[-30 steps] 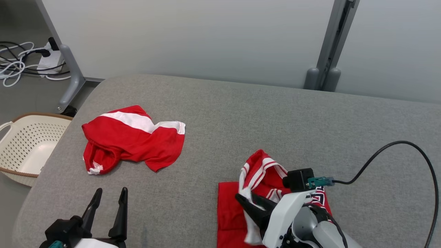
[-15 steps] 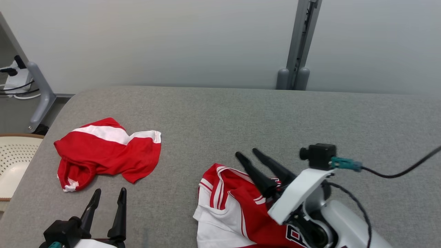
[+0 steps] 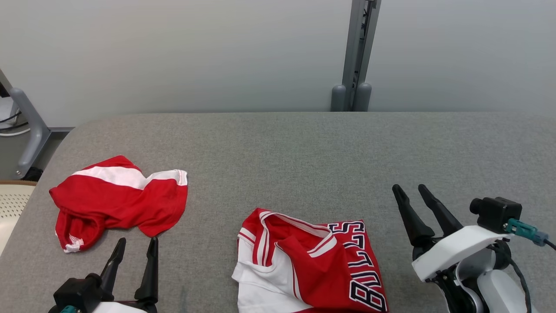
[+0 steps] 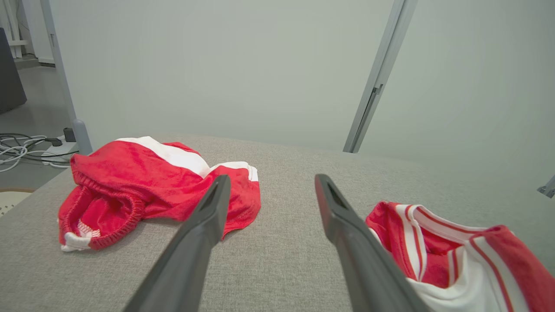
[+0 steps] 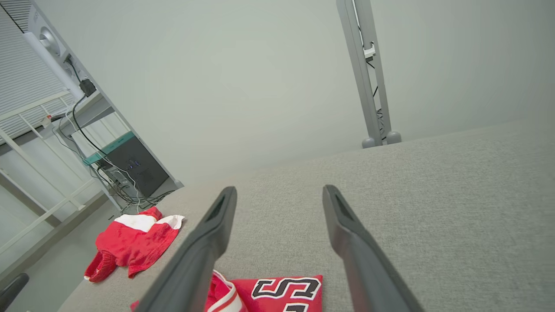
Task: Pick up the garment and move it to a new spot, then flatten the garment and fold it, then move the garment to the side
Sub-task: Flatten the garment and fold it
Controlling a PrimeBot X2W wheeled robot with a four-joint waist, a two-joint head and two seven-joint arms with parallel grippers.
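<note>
Relocation judged complete, jersey released; flattening, folding and the move aside are outstanding.
Head view: jersey [image 3: 304, 261] lies rumpled at near centre of the tabletop [image 3: 282, 148], collar bunched, lettering up. The right claw [image 3: 408, 188] stands spread and empty to its right, the left claw [image 3: 137, 240] spread and empty at lower left, red shorts [image 3: 117, 195] beyond it. A second ago the right claw was buried in the jersey's cloth; it has since let go and drawn clear. Left wrist view: fingers apart, shorts ahead-left, jersey at right. Right wrist view: fingers apart, jersey low between them.
</note>
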